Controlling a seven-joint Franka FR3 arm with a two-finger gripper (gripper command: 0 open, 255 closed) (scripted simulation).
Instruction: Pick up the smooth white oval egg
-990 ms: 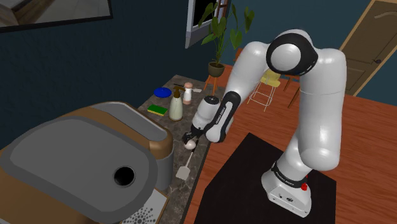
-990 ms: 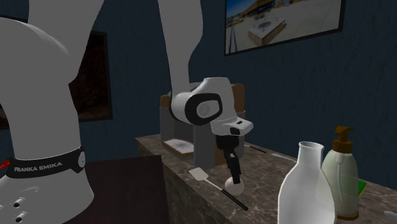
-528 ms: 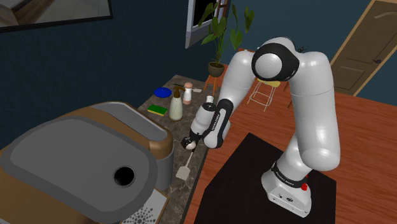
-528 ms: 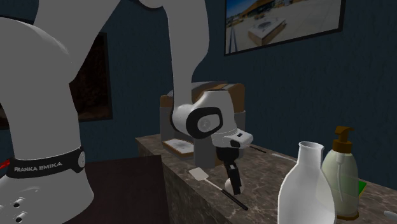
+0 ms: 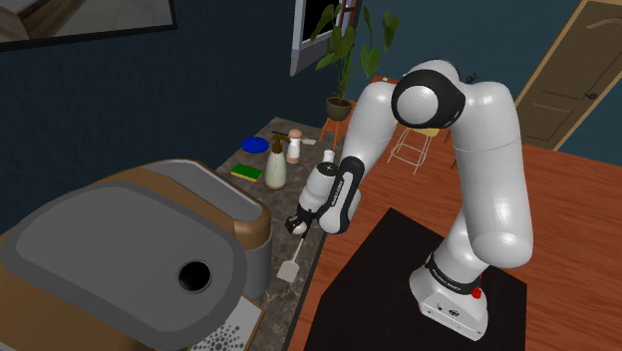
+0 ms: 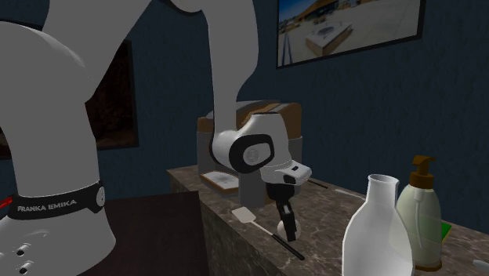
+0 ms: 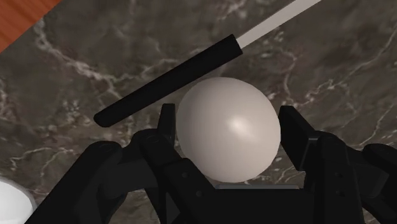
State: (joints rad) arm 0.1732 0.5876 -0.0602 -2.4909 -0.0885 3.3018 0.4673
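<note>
Where a dark marble countertop (image 7: 70, 57) meets navy walls (image 5: 150, 100), the gripper (image 7: 228, 118) clasps the white egg (image 7: 228, 130) between both fingers (image 7: 296, 137), beside a spatula's black handle (image 7: 168, 79).

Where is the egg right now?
The egg is held in the gripper, right beside the black spatula handle on the dark marbled counter, near the counter's right edge in the shoulder view.

Black-handled spatula (image 7: 167, 79) just beside the hand (image 7: 228, 124), bottles (image 5: 275, 172) well apart along the counter (image 7: 331, 70), bare marble between
</note>
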